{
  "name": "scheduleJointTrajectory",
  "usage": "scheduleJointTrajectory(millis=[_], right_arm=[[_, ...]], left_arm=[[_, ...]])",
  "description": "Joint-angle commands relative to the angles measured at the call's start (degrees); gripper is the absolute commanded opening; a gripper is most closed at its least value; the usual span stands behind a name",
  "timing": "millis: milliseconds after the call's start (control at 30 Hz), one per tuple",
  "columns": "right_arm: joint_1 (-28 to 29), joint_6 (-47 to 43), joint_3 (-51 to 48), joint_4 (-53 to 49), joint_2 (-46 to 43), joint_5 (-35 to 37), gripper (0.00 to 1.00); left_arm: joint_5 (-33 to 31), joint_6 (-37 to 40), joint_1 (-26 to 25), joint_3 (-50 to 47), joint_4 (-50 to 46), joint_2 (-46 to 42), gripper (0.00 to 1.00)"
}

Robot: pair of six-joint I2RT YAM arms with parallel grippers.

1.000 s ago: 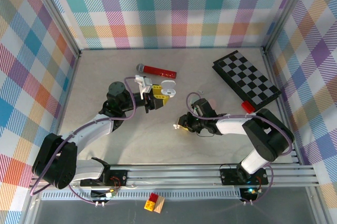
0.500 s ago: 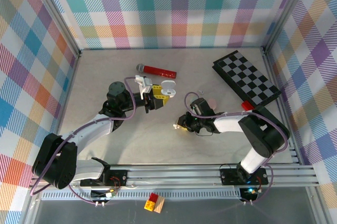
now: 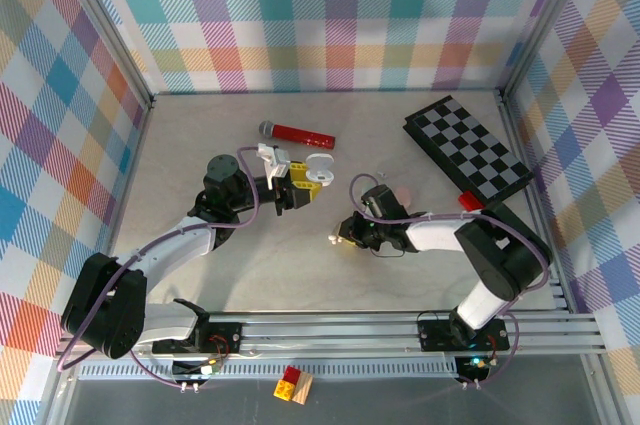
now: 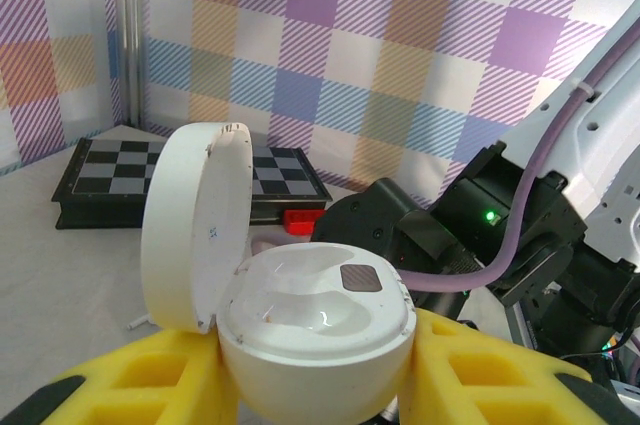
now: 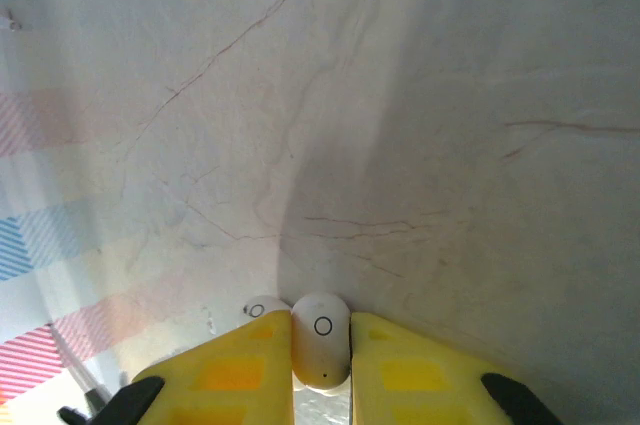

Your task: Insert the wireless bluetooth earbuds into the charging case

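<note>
White charging case (image 4: 318,317) sits clamped in the left gripper (image 4: 316,390), its lid (image 4: 193,225) tipped up so the wells are exposed. Right of the case, down at the table (image 5: 420,125), the right gripper (image 5: 320,357) pinches one white earbud (image 5: 321,331), likely for carrying over.

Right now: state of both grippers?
Left gripper: closed on the open charging case.
Right gripper: closed on a white earbud.
</note>
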Motion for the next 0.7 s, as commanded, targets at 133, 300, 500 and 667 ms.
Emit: scheduleJointTrajectory(millis=[133,300,500,667], right_arm=[[0.3,-14.1,3.0,-12.2,-10.5,8.4,0.15],[0.3,-28.1,5.4,-20.4,-20.3,12.2,0.14],[0.3,-41.5,10.1,-24.4,-31.6,8.7,0.15],[0.3,-46.8,14.5,-26.3,-36.3,3.0,0.14]], left_arm=[[0.3,2.0,0.3,-0.5,1.1,0.0,0.39],[0.6,2.5,0.2,-0.2,0.7,0.0,0.39],[0.4,5.8,-0.8,0.4,-2.5,-0.6,0.40],[0.2,8.5,-2.2,1.3,-5.8,-1.3,0.40]])
